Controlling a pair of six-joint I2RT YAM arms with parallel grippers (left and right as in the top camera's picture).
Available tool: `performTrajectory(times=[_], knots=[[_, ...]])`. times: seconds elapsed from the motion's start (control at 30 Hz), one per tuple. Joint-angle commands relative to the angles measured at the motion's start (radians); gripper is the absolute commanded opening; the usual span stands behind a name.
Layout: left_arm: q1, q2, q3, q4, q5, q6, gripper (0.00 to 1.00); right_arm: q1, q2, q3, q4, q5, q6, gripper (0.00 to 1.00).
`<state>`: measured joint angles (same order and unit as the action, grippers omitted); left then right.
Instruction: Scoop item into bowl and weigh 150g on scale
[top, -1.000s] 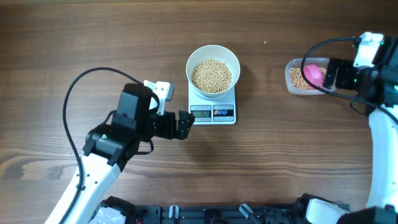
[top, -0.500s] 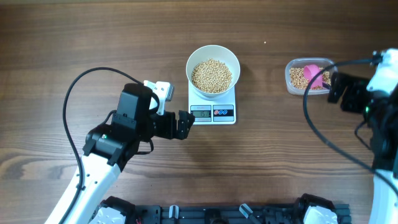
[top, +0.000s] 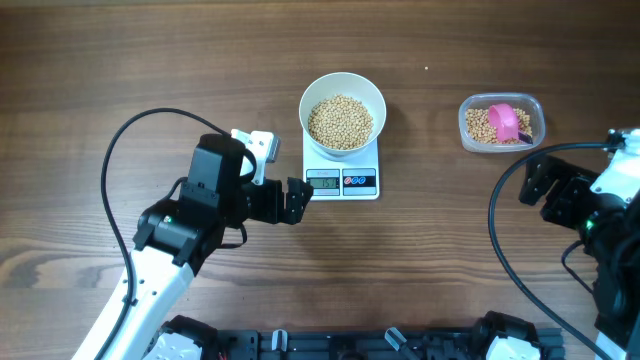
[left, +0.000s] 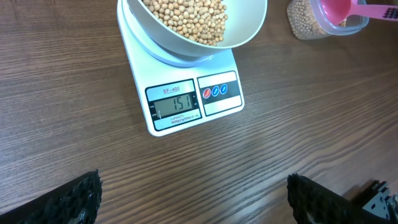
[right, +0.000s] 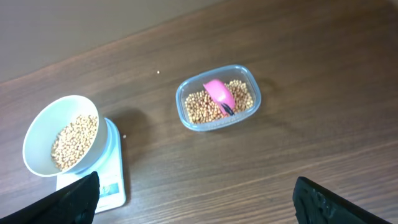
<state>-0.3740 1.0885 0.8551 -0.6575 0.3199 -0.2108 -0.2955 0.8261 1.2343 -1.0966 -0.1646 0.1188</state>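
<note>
The white bowl (top: 306, 105) sits on the white scale (top: 342, 183) at the table's middle, holding a heap of tan beans (top: 340, 120). The left wrist view shows the scale (left: 219, 102) reading 151 under the bowl (left: 249, 31). My left gripper (top: 299, 201) hovers open just left of the scale's front edge, nothing between its fingers (left: 194, 186). At the right, nearer the front than the tub, my right gripper (top: 527, 182) is open and empty (right: 196, 186).
A clear plastic tub (top: 470, 125) at the back right holds more beans, and a pink scoop (top: 505, 120) lies in it. The right wrist view shows the tub (right: 249, 81), scoop (right: 219, 94) and bowl (right: 43, 130). Cables loop beside both arms.
My right arm has drawn back from the tub towards the front of the table, leaving the pink scoop lying in the tub. The left arm has not moved.
</note>
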Motion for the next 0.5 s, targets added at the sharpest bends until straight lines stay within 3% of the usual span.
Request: performTrajectory(times=[0.0,0.27,0.47], knots=[[-0.004,0.000,-0.004,0.003,0.004,0.017,1.00,0.046,-0.019,0.016,-0.016,-0.017,0.023,1.00],[-0.004,0.000,-0.004,0.003,0.004,0.017,1.00,0.286,-0.053,0.016,-0.019,-0.016,0.011,1.00],[-0.004,0.000,-0.004,0.003,0.004,0.017,1.00,0.302,-0.053,0.016,-0.021,-0.016,-0.022,1.00]])
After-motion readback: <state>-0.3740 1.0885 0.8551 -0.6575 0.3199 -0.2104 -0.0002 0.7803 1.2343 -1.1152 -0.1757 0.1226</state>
